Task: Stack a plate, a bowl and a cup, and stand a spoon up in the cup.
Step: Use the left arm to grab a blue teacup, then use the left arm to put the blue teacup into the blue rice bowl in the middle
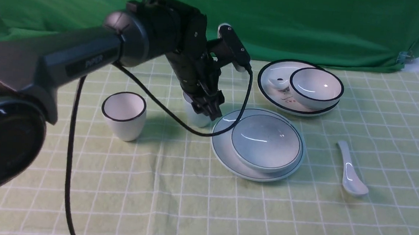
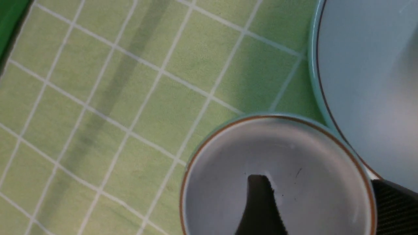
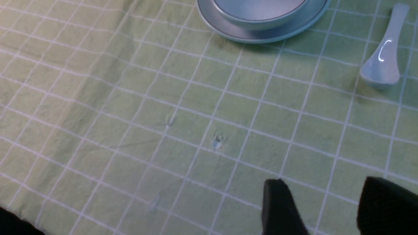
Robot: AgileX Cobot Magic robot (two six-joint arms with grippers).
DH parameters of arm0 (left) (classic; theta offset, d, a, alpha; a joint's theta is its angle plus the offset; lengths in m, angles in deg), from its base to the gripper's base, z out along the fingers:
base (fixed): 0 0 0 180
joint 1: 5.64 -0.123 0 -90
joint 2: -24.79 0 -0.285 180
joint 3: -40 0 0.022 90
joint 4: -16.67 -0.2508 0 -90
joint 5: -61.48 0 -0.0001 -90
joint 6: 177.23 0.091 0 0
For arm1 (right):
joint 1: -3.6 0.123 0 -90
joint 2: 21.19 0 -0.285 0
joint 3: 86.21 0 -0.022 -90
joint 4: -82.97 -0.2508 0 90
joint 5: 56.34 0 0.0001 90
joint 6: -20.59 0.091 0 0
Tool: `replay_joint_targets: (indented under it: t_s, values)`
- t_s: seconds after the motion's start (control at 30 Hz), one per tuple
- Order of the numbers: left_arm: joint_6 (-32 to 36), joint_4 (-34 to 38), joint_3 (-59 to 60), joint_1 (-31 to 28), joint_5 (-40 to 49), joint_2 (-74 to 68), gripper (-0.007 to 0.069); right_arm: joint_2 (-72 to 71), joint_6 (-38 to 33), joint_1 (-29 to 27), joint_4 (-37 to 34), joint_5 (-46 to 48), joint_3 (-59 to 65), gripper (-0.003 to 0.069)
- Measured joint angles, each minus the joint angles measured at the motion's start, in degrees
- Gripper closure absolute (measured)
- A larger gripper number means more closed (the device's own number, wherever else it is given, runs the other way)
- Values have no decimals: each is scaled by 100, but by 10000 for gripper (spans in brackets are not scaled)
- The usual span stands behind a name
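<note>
Closest in, my left arm reaches forward. The left gripper straddles the wall of the cup, one finger inside, jaws apart (not clamped, I judge). That cup stands on the table, just left of the plate carrying the bowl. Farther right, the spoon lies nearer my right gripper, which is spread and empty.

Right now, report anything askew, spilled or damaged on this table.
Nothing is spilled or broken. The bowl sits upright on the plate, the spoon lies flat on the tablecloth, and the cup stands beside the plate with the left claw straddling its wall. Only oddity: a few small marks on the tablecloth.
</note>
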Motion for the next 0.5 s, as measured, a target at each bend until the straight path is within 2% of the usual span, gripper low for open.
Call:
replay_joint_targets:
  t_s: [0.1,0.17,0.2,0.23,0.37,0.5]
  values:
    - [19,5,0,-7,98,-96,318,0,0,0,0,0,0,312]
    - [19,5,-6,-12,406,-119,475,0,0,0,0,12,0,340]
    - [20,5,-40,-12,531,-113,534,0,0,0,0,12,0,349]
    - [26,1,-75,-12,631,-109,558,0,0,0,0,12,0,358]
    - [26,-1,-519,21,1363,26,580,0,-14,0,0,1,0,389]
    - [-13,151,-1147,340,1700,347,580,0,-19,0,0,-10,0,403]
